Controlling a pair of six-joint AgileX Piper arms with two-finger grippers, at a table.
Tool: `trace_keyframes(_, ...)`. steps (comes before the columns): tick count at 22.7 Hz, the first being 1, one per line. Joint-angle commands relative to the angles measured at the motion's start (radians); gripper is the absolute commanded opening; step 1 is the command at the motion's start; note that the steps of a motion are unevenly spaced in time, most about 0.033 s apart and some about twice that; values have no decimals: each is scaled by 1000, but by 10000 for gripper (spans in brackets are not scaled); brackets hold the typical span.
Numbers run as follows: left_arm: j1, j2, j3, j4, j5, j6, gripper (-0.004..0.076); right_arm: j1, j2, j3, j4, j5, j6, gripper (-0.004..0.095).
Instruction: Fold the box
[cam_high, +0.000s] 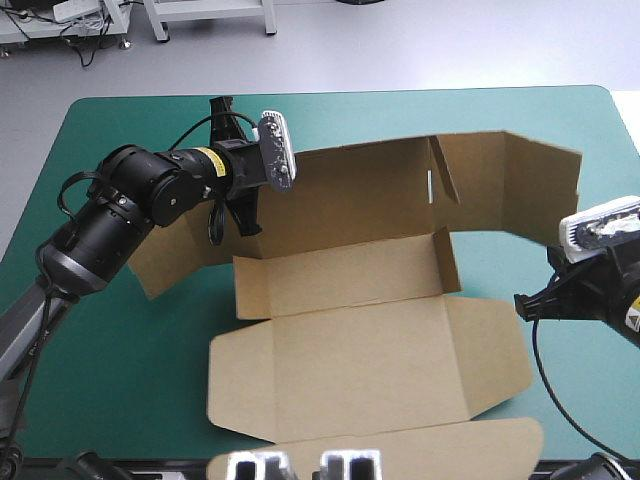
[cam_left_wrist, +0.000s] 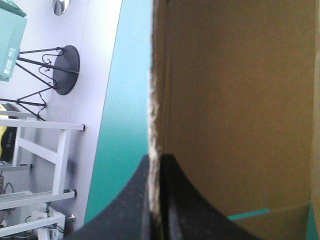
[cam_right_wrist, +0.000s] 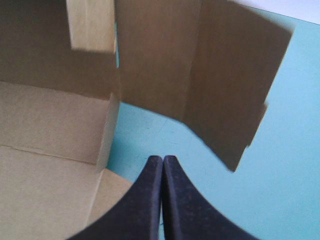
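Well, I am seeing the brown box (cam_high: 370, 350) lying in the middle of the tabletop (cam_high: 120, 330) on its teal-green cover, with the front panels lying flat toward me and the back wall (cam_high: 350, 190) standing up. My left end effector (cam_left_wrist: 156, 165) is pinching that wall's left end, its black fingers (cam_left_wrist: 190, 210) all but together with the board's raw edge running between them (the wall is filling about the right half of that wrist view). My right end effector (cam_right_wrist: 163, 159) is sitting closed and empty just off the box's right side, over bare cover. The raised right flap (cam_right_wrist: 235, 85) is standing ahead of it, bent and tilting, between it and the tabletop's far edge.
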Motion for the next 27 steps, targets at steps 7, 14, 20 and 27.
trace_keyframes(7,-60,-37,-36,170,-57,-54,-9,-4,120,-149,-30,-85,15,-19)
trace_keyframes(14,-71,-37,-17,222,-116,-103,-9,-4,293,-311,-45,-51,6,-19)
trace_keyframes(20,-71,-39,179,322,-250,-204,-9,-4,504,-576,-5,72,-116,-19)
trace_keyframes(27,-69,-129,376,552,-479,-379,-9,-218,800,-872,393,164,-274,-19)
